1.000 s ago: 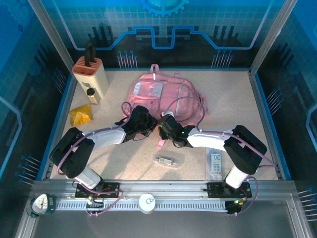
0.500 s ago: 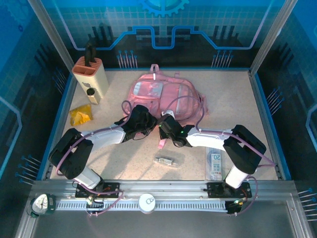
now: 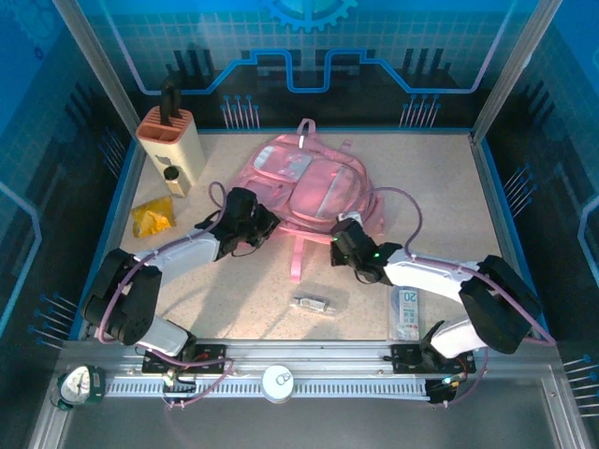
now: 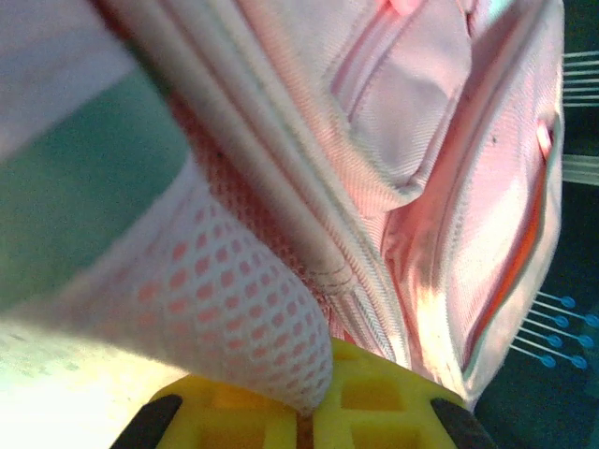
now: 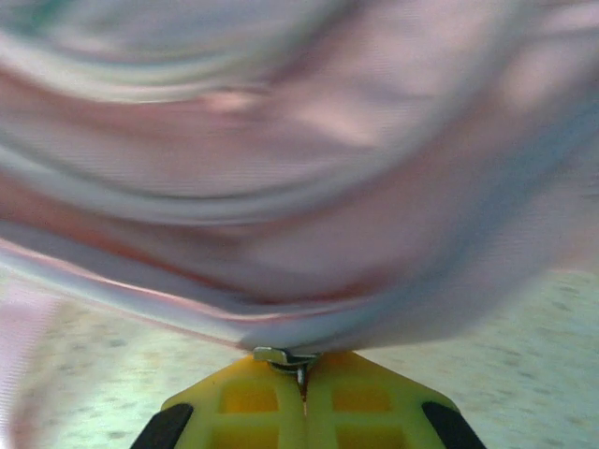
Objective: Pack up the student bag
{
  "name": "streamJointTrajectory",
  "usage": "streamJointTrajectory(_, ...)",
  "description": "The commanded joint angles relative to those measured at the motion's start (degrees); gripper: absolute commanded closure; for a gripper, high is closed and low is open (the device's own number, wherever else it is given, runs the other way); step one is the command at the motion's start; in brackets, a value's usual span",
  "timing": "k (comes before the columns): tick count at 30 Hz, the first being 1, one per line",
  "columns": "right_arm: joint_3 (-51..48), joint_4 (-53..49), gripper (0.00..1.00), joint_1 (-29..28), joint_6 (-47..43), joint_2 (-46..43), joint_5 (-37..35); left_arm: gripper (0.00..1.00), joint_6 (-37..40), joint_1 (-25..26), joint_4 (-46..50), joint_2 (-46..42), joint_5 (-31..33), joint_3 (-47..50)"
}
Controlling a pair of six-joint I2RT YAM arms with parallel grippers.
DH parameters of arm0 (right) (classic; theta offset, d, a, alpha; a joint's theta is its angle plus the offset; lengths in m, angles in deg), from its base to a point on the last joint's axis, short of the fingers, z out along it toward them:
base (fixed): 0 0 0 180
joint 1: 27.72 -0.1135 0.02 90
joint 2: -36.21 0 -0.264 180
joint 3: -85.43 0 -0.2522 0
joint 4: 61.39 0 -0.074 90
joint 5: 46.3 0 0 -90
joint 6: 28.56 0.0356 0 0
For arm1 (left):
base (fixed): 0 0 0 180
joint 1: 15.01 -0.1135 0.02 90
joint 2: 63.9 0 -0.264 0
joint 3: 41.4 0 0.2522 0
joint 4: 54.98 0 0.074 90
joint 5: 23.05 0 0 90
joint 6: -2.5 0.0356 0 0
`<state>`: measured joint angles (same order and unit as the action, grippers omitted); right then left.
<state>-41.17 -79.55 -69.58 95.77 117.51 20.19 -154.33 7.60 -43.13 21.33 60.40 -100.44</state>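
Large soft pink fabric student bag lies at the table's far middle; the left gripper is clamped on its white mesh edge, the right gripper on its metal zip pull. Judged step: opening a pocket; next, the grips should draw apart without slipping. The right jaws catch the metal zip pull.

near right corner of the table: a clear flat packet carries a white label reading "20" (the finer print under it is too small to read). the mark on the white round disc on the front rail cannot be made out.
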Motion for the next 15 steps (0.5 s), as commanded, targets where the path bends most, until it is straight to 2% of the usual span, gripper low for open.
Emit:
streamJointTrajectory(1, -2.01, -3.22, 1.00, 1.98, -3.71, -2.65, -2.14, 1.00, 7.56, -3.62, 3.00, -0.49, -0.12, -3.73)
streamJointTrajectory(3, -1.52, -3.53, 1.00, 1.84, -5.28, -2.22, -3.07, 1.00, 9.29, -4.39, 3.28, 0.32, 1.18, -4.39)
streamJointTrajectory(8, -0.67, 2.28, 1.00, -1.37, -7.81, 0.67, 4.85, 1.00, 13.98, -4.95, 3.31, 4.16, -0.23, -8.65)
streamJointTrajectory(12, 1.66, 3.33, 1.00, -4.45, -7.91, 4.13, 7.37, 0.86, 16.43, -4.77, 2.67, 5.23, -3.27, -9.09)
streamJointTrajectory(15, 0.87, 3.67, 1.00, -4.42, -7.79, 4.45, 5.79, 0.67, 14.53, -3.97, 1.35, 3.11, -5.27, -5.33)
